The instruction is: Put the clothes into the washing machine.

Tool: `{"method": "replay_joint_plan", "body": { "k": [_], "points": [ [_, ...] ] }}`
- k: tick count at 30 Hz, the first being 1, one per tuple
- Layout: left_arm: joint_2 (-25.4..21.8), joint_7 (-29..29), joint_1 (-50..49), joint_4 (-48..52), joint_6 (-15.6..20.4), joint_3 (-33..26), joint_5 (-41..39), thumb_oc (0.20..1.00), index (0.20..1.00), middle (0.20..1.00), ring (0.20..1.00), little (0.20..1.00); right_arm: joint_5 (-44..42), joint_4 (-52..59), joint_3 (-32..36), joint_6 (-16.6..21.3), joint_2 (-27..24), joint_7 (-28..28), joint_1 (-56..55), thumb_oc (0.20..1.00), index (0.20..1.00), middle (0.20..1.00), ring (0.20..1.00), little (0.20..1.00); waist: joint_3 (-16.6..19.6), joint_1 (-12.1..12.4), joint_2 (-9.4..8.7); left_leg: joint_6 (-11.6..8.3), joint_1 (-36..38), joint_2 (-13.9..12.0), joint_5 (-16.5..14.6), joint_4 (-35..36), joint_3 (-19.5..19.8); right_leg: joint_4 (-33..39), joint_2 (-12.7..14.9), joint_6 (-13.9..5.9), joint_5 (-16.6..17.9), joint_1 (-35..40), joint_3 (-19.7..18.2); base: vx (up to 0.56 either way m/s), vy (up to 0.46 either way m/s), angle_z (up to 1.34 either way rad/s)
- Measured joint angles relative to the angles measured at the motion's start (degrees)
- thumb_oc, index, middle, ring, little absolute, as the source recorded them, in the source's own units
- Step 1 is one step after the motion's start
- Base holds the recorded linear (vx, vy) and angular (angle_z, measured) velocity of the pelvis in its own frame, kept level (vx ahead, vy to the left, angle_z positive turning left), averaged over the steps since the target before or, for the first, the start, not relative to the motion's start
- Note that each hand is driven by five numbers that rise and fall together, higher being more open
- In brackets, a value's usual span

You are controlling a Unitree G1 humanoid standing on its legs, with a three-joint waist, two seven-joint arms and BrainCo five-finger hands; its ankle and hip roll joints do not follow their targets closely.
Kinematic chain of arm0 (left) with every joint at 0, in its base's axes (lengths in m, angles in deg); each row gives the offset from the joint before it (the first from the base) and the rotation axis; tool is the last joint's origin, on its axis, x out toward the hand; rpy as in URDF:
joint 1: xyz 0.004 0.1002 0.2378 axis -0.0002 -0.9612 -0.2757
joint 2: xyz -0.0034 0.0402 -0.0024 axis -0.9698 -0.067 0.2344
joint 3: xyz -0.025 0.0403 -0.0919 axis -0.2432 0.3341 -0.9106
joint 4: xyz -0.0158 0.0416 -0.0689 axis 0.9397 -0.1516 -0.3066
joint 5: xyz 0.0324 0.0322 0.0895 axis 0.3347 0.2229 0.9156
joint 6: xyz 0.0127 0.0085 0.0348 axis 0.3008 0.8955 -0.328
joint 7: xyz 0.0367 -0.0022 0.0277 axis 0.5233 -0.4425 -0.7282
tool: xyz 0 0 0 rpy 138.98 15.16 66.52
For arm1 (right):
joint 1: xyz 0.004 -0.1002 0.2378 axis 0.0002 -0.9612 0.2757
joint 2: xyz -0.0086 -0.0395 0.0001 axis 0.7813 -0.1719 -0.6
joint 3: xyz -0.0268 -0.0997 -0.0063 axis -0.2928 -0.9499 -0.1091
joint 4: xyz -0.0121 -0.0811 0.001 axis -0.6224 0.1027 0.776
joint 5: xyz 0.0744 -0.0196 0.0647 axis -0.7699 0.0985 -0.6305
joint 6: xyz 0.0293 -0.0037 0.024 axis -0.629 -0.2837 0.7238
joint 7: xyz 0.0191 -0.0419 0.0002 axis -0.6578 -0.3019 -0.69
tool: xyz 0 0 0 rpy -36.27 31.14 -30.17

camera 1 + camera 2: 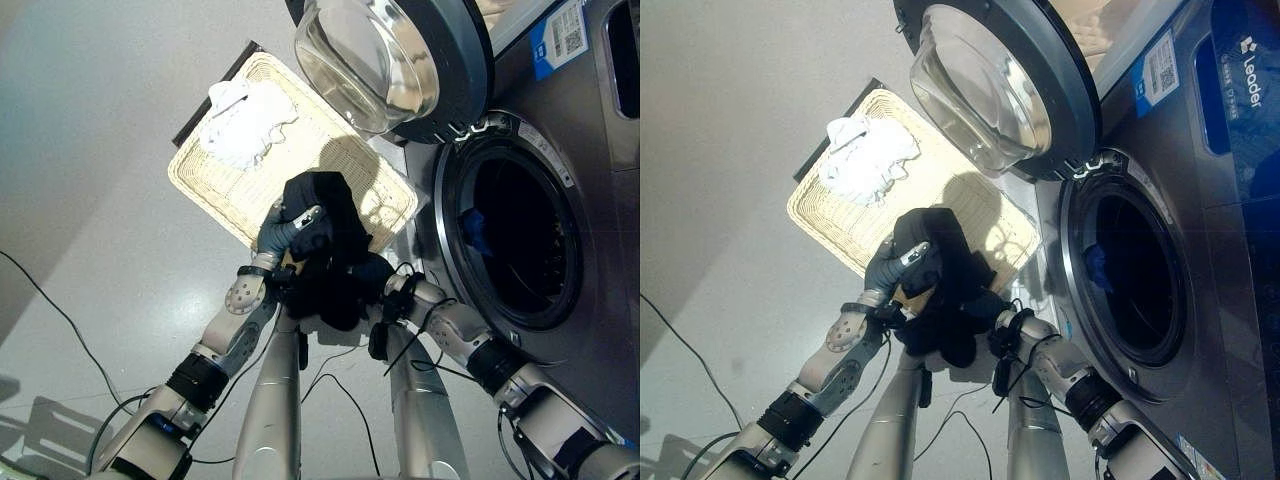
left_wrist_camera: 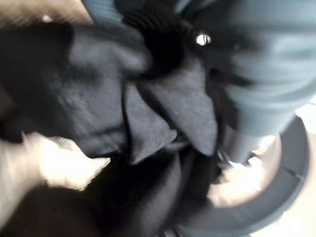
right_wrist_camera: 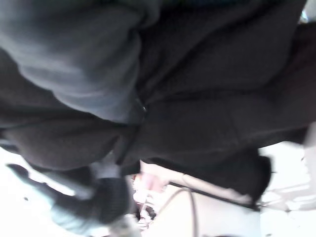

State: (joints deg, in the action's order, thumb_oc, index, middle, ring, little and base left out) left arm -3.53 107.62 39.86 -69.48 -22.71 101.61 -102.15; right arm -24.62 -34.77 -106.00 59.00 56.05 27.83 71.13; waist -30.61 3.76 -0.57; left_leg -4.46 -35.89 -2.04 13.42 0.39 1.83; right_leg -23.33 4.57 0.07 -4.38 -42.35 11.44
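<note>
A bundled black garment (image 1: 335, 245) hangs above the floor between my two hands, in front of the wicker basket (image 1: 200, 190). My left hand (image 1: 278, 235) is opening at its upper left side, a silver finger curled over the cloth. My right hand (image 1: 375, 272) is pressed into the bundle's lower right side, and the cloth covers the rest of that hand. The dark cloth (image 2: 148, 108) also shows close up in the left wrist view and in the right wrist view (image 3: 207, 98). The washing machine's round opening (image 1: 520, 230) stands to the right, with a blue item (image 1: 475, 232) inside it.
The washer's glass door (image 1: 390, 60) is swung open above the basket's right end. A white garment (image 1: 245, 120) lies in the basket's far end. Grey floor spreads to the left.
</note>
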Motion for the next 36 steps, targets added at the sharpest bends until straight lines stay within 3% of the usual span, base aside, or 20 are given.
{"method": "replay_joint_plan", "body": {
  "k": [1, 2, 3, 4, 6, 7, 8, 10, 11, 14, 19, 20, 23, 25, 27, 30, 33, 36],
  "points": [
    [0.0, 0.0, 0.0, 0.0, 0.0, 0.0, 0.0, 1.0, 1.0, 1.0, 1.0, 1.0, 0.0, 0.0, 0.0, 0.0, 0.0, 0.0, 0.0, 0.2, 0.2, 0.2, 0.2, 0.2, 0.0, 0.0, 0.0, 0.0, 0.0, 0.0, 0.0, 0.0, 0.0, 0.0, 0.0, 0.0, 0.0, 0.0, 0.0, 0.0, 0.0, 0.0],
    [-3.5, 5.3, 0.8, -2.2, -0.2, -0.9, 10.2, 1.0, 1.0, 1.0, 1.0, 1.0, -5.0, -0.7, 1.5, 0.1, 0.2, 0.1, -0.2, 0.2, 0.2, 0.2, 0.2, 0.2, 0.0, -0.1, 0.0, -0.09, 0.0, 0.0, -0.1, 0.0, -0.1, -0.1, 0.0, 0.02, 0.0, -0.2, 0.0, 0.0, 0.0, 0.0],
    [-3.5, 5.3, 0.8, -2.2, -0.2, -0.9, 10.2, 1.0, 1.0, 1.0, 1.0, 1.0, -5.0, -0.7, 1.5, 0.1, 0.2, 0.1, -0.2, 0.2, 0.2, 0.2, 0.2, 0.2, 0.0, -0.1, 0.0, -0.09, 0.0, 0.0, -0.1, 0.0, -0.1, -0.1, 0.0, 0.02, 0.0, -0.2, 0.0, 0.01, -0.006, -0.05],
    [-7.0, 9.4, 1.0, -3.4, -0.8, -1.8, 15.4, 1.0, 1.0, 1.0, 1.0, 1.0, -8.8, -2.0, 2.8, 0.1, -0.3, 0.2, -0.4, 0.2, 0.2, 0.2, 0.2, 0.2, 0.0, 0.0, 0.0, 0.06, 0.0, 0.0, 0.0, 0.0, -0.4, -0.4, 0.2, 0.06, 0.0, -0.4, 0.1, 0.01, 0.016, -0.04],
    [-9.2, 11.7, 4.3, -11.0, -2.2, 0.4, 20.3, 1.0, 1.0, 1.0, 1.0, 1.0, -24.5, -5.9, 7.4, -0.1, 1.1, -0.4, -1.7, 0.2, 0.2, 0.2, 0.2, 0.2, 0.0, -0.3, 0.02, -0.15, 0.2, 0.1, -0.1, -0.2, -1.1, -0.4, 0.4, 0.15, -0.1, -0.6, -0.2, 0.01, 0.022, -0.06],
    [-9.2, 11.7, 4.3, -11.0, -2.2, 0.4, 20.3, 1.0, 1.0, 1.0, 1.0, 1.0, -24.5, -5.9, 7.4, -0.1, 1.1, -0.4, -1.7, 0.2, 0.2, 0.2, 0.2, 0.2, 0.0, -0.3, 0.02, -0.15, 0.2, 0.1, -0.1, -0.2, -1.1, -0.4, 0.4, 0.15, -0.1, -0.6, -0.2, 0.0, 0.015, -0.18],
    [-9.2, 13.6, 4.8, -15.3, -4.4, -1.9, 20.7, 1.0, 1.0, 1.0, 1.0, 1.0, -38.3, -6.8, 9.9, 1.9, 1.8, -0.1, -2.5, 0.2, 0.2, 0.2, 0.2, 0.2, 0.0, -0.8, 0.04, -0.15, 0.1, 0.3, -0.1, 0.0, -2.2, -0.3, 0.6, 0.61, 0.2, -1.3, -0.7, 0.02, 0.073, -0.21],
    [-8.2, 14.9, 4.5, -16.9, -4.2, -1.9, 20.7, 1.0, 1.0, 1.0, 1.0, 1.0, -48.2, -7.5, 12.5, 4.0, 2.1, 1.3, -4.2, 0.2, 0.2, 0.2, 0.2, 0.2, 0.0, -2.1, 0.06, -0.2, 0.2, 0.3, -0.2, 0.0, -3.3, 0.3, 0.6, 0.82, 0.6, -1.3, -1.5, 0.03, 0.095, -0.2],
    [-7.5, 15.6, 4.1, -17.4, -4.1, -1.8, 20.6, 1.0, 1.0, 1.0, 1.0, 1.0, -54.6, -8.6, 15.6, 7.2, 3.6, 3.0, -4.6, 0.2, 0.2, 0.2, 0.2, 0.2, 0.0, -2.1, 0.07, -0.26, 0.2, 0.2, -0.2, 0.0, -3.6, 0.7, 0.4, 0.65, 0.8, -1.3, -1.6, 0.02, 0.039, -0.14],
    [-6.5, 16.7, 3.4, -18.7, -4.1, -1.9, 19.2, 1.0, 1.0, 1.0, 1.0, 1.0, -62.8, -9.0, 19.5, 14.0, 3.6, 6.1, -5.1, 0.2, 0.2, 0.2, 0.2, 0.2, 0.0, -2.9, 0.07, -0.45, 0.2, -0.2, -0.4, 0.2, -4.9, 2.4, -0.4, 0.54, 2.0, -1.2, -2.8, 0.02, 0.029, -0.22],
    [-6.6, 17.1, 2.8, -21.0, -2.5, -4.1, 18.0, 1.0, 1.0, 1.0, 1.0, 1.0, -64.9, -8.4, 28.2, 24.8, 4.1, 13.1, -4.6, 0.2, 0.2, 0.2, 0.2, 0.2, 0.0, -3.1, 0.08, -0.46, 0.3, -1.1, -0.4, 0.2, -6.4, 4.7, -1.6, 0.81, 3.9, -0.7, -4.1, 0.03, 0.001, -0.18],
    [-6.6, 17.1, 2.8, -21.0, -2.5, -4.1, 18.0, 1.0, 1.0, 1.0, 1.0, 1.0, -64.9, -8.4, 28.2, 24.8, 4.1, 13.1, -4.6, 0.2, 0.2, 0.2, 0.2, 0.2, 0.0, -3.1, 0.08, -0.46, 0.3, -1.1, -0.4, 0.2, -6.4, 4.7, -1.6, 0.81, 3.9, -0.7, -4.1, 0.04, -0.019, -0.08],
    [-6.9, 17.2, 1.9, -21.3, -1.9, -4.1, 16.7, 1.0, 1.0, 1.0, 1.0, 1.0, -64.9, -6.1, 33.9, 36.5, 2.9, 22.8, -3.4, 0.2, 0.2, 0.2, 0.2, 0.2, 0.0, -3.0, 0.1, -0.52, 0.6, -1.2, -0.5, 0.3, -6.6, 5.2, -2.0, 0.76, 4.1, -0.6, -4.6, 0.04, -0.012, -0.06],
    [-6.6, 17.2, 1.1, -21.3, -1.7, -4.0, 16.6, 1.0, 1.0, 1.0, 1.0, 1.0, -65.0, -4.5, 34.4, 43.1, 4.2, 27.3, -2.3, 0.2, 0.2, 0.2, 0.2, 0.2, -0.3, -2.7, 1.05, -0.54, 0.9, -1.4, -0.6, 0.3, -6.7, 6.1, -2.3, 0.8, 4.9, 0.2, -4.6, 0.03, 0.008, -0.06],
    [-6.3, 17.3, -1.0, -21.0, -1.7, -3.7, 16.1, 1.0, 1.0, 1.0, 1.0, 1.0, -64.6, -2.6, 35.0, 52.2, 4.9, 34.6, 0.2, 0.2, 0.2, 0.2, 0.2, 0.2, -0.5, -2.6, 2.38, -0.52, 1.2, -1.2, -0.6, 0.5, -7.3, 7.4, -2.4, 0.49, 5.8, 0.8, -5.1, 0.03, 0.025, -0.06],
    [-6.2, 17.3, -2.2, -20.7, -1.7, -3.1, 15.9, 1.0, 1.0, 1.0, 1.0, 1.0, -60.6, 0.1, 36.9, 61.8, 6.3, 46.5, 2.9, 0.2, 0.2, 0.2, 0.2, 0.2, -0.6, -2.2, 3.25, -0.23, 1.3, -0.6, -0.5, 1.0, -8.0, 8.6, -2.1, 0.16, 7.1, 0.7, -6.2, 0.02, 0.0, -0.12],
    [-5.7, 17.1, -2.0, -20.7, -1.8, -2.5, 15.5, 1.0, 1.0, 1.0, 1.0, 1.0, -58.8, 0.0, 38.6, 65.6, 6.2, 52.6, 5.0, 0.2, 0.2, 0.2, 0.2, 0.2, -0.7, -2.1, 3.65, 1.65, 1.1, -0.1, -0.4, 1.3, -8.1, 9.1, -1.7, -0.06, 7.5, 0.6, -6.5, 0.03, -0.005, -0.02],
    [-5.4, 15.7, -1.7, -22.0, -1.8, -1.5, 15.5, 1.0, 1.0, 1.0, 1.0, 1.0, -59.2, 0.1, 38.8, 66.7, 6.1, 53.3, 5.9, 0.2, 0.2, 0.2, 0.2, 0.2, -0.7, -2.6, 3.65, 1.67, 1.2, 0.4, -0.4, 1.6, -8.1, 9.2, -1.3, -0.39, 7.5, 0.5, -6.8, 0.04, -0.028, -0.01]
  ]
}}
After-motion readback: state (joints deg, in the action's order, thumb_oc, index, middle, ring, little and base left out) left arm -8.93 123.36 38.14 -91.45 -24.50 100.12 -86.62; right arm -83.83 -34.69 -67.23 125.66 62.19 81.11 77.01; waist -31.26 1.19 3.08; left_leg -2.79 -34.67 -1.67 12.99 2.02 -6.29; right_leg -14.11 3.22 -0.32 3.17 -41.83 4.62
